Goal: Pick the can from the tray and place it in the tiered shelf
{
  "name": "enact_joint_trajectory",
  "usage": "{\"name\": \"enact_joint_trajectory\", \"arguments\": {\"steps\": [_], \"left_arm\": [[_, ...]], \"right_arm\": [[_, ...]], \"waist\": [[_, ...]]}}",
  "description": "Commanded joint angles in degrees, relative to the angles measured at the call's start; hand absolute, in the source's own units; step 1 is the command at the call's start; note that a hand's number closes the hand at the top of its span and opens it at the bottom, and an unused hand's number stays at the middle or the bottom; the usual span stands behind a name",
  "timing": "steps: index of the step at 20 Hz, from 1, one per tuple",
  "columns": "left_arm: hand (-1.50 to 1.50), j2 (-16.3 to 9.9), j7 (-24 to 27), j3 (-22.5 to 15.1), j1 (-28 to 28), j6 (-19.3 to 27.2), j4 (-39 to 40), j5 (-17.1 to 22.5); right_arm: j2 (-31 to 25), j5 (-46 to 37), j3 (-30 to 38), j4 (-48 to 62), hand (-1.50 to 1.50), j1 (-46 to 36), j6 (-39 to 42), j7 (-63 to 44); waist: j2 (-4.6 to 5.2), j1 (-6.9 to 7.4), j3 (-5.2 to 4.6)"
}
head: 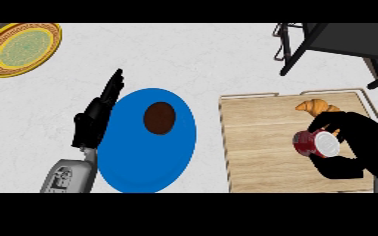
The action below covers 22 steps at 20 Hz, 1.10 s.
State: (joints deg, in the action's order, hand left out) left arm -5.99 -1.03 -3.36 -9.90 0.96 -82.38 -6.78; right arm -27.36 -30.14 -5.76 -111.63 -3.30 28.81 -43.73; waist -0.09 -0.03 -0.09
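I count one can over the tray, clasped in my right robot hand, one half-hidden croissant, two plates, the shelf cut off, left robot hand relaxed beside the blue plate.

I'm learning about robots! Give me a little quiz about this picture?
1. True or false: the can is held in the right robot hand.
2. What lies on the wooden tray just behind the can? A) croissant B) banana C) spoon
3. Fill in: the brown round thing sits on the ____ plate, beside the open left robot hand.

Key: 1 true. 2 A, the croissant. 3 blue.
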Motion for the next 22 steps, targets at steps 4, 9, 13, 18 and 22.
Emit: {"name": "enact_joint_trajectory", "arguments": {"steps": [4, 9, 13, 18, 22], "left_arm": [[0.0, 1.3, -0.6, -0.8, 3.2, 0.7, -3.9, -1.6], [0.0, 2.1, -2.9, -2.5, 2.7, 0.0, -4.6, -2.0], [0.0, 1.0, 2.5, 0.3, -1.4, -0.7, 3.2, -1.4], [0.0, 1.6, -1.1, 0.4, -1.5, -0.5, 0.4, -0.9], [0.0, -1.0, 1.2, 2.6, -1.3, -3.0, 2.5, 0.7]], "right_arm": [[3.2, -6.9, -0.8, -2.4, 1.5, 2.3, -0.4, 3.0], [14.6, -15.0, -10.1, 7.6, 1.5, -6.6, -9.0, -3.2], [24.5, -20.6, -13.3, 18.0, 1.5, -15.9, -15.1, -8.9], [27.1, -20.7, -11.6, 19.7, 1.5, -17.1, -26.7, -3.7], [27.3, -19.2, -14.5, 11.4, 1.5, -18.3, -35.3, -7.5]], "waist": [[0.02, 0.06, 0.1], [0.17, 1.25, 0.11], [0.49, 1.3, 0.05], [0.2, 0.41, 0.11], [0.08, 0.14, 0.07]]}}
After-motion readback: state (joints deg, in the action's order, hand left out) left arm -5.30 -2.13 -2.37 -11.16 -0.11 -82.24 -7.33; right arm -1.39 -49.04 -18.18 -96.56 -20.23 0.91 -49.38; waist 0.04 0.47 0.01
